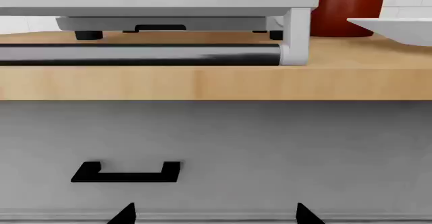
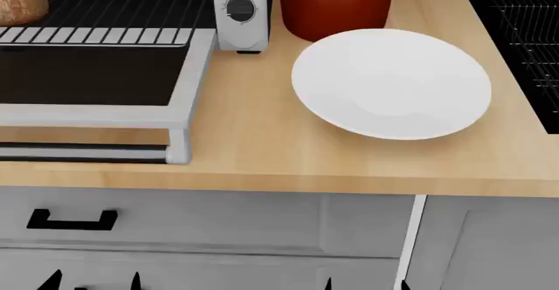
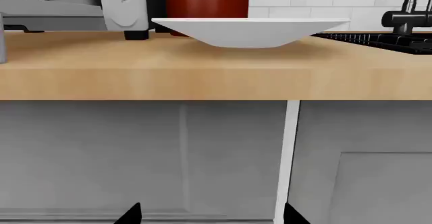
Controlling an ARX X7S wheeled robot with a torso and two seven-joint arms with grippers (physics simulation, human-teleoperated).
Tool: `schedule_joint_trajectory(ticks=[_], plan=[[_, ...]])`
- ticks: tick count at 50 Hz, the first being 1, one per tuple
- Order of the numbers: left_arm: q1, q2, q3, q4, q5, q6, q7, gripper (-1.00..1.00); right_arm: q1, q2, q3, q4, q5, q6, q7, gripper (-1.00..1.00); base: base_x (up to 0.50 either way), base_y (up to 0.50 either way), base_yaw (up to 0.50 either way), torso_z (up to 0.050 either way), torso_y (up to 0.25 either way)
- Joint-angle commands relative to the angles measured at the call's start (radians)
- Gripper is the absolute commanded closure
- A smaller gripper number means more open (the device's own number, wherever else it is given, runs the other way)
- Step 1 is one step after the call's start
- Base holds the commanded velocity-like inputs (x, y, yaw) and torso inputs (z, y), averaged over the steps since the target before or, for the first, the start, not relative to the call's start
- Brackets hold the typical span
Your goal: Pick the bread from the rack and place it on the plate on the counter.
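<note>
The bread (image 2: 19, 0), a brown crusty roll, lies on the rack (image 2: 114, 5) of thin dark wires at the head view's upper left. The white plate (image 2: 391, 82) rests on the tan counter (image 2: 253, 152), right of the oven; it also shows as the plate (image 3: 250, 31) edge-on and the plate (image 1: 398, 29) at the frame's edge. Both grippers hang low in front of the grey cabinets, far below the counter. My left gripper (image 2: 93, 283) (image 1: 216, 215) is open and empty. My right gripper (image 2: 365, 285) (image 3: 211, 215) is open and empty too.
The toaster oven's door (image 2: 88, 74) lies open flat, reaching almost to the counter edge with its bar handle (image 1: 135, 53). A red pot (image 2: 334, 2) stands behind the plate. A black wire grid (image 2: 524, 35) fills the sink at right. A drawer handle (image 2: 72, 220) sits below the oven.
</note>
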Motion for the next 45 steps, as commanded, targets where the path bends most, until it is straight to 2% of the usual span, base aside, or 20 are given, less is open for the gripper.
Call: schedule_joint_trajectory(ticks=[1, 14, 21, 22, 23, 24, 36, 45], plan=[[0.001, -0.007, 0.008, 0.012, -0.007, -0.010, -0.008, -1.00, 0.002, 0.008, -0.010, -0.003, 0.008, 0.005, 0.000, -1.00, 0.00, 0.00, 0.00, 0.000, 0.000], [0.001, -0.055, 0.056, 0.022, -0.045, -0.031, -0.054, -1.00, 0.016, 0.044, -0.083, 0.020, 0.028, 0.015, 0.056, -1.00, 0.00, 0.00, 0.00, 0.000, 0.000], [0.015, -0.077, 0.084, 0.036, -0.057, 0.019, -0.035, -1.00, 0.010, 0.056, -0.101, 0.015, 0.033, 0.015, 0.074, -1.00, 0.00, 0.00, 0.00, 0.000, 0.000], [0.012, -0.076, 0.076, 0.048, -0.077, -0.037, -0.038, -1.00, 0.011, 0.058, -0.103, 0.018, 0.035, 0.012, 0.076, -1.00, 0.00, 0.00, 0.00, 0.000, 0.000], [0.025, -0.076, 0.073, 0.052, -0.116, 0.044, -0.003, -1.00, 0.013, 0.060, -0.104, 0.025, 0.036, 0.007, 0.077, -1.00, 0.00, 0.00, 0.00, 0.019, 0.037], [0.021, -0.079, 0.075, 0.066, -0.108, -0.012, -0.018, -1.00, 0.012, 0.062, -0.105, 0.025, 0.038, 0.006, 0.078, -1.00, 0.00, 0.00, 0.00, 0.050, 0.084], [0.016, -0.087, 0.092, 0.084, -0.119, -0.029, -0.042, -1.00, 0.013, 0.080, -0.121, 0.004, 0.046, 0.033, 0.105, -1.00, 0.00, 0.00, 0.00, 0.050, 0.004], [0.009, -0.108, 0.103, 0.175, -0.127, -0.105, -0.065, -1.00, 0.022, 0.098, -0.129, -0.056, 0.045, 0.088, 0.126, -1.00, 0.00, 0.00, 0.00, 0.050, 0.000]])
